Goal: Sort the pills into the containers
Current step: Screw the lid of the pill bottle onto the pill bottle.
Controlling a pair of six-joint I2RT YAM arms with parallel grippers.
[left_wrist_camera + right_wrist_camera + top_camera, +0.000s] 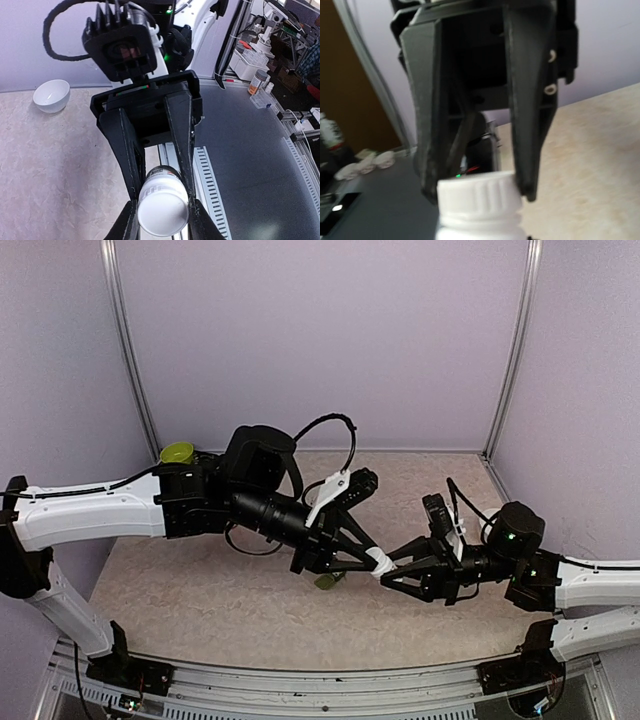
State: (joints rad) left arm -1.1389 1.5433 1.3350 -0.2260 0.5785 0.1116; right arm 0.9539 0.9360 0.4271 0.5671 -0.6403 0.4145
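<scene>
A small white bottle (378,561) hangs in the air over the table's middle, gripped from both ends. My left gripper (371,557) is shut on its ribbed white cap (477,196), one finger on each side. From the other side my right gripper (389,569) is shut on the bottle's labelled body (163,173); its own fingers stay out of the right wrist view. Just beneath the left gripper a bit of the dark green containers (327,581) shows on the table, the rest hidden. I see no pills.
A lime-green bowl (177,452) stands at the back left by the wall. A white bowl (51,95) sits on the table near the wall. The table's slotted metal rail (212,182) runs along its near edge, and a bench with bottles (257,82) lies beyond.
</scene>
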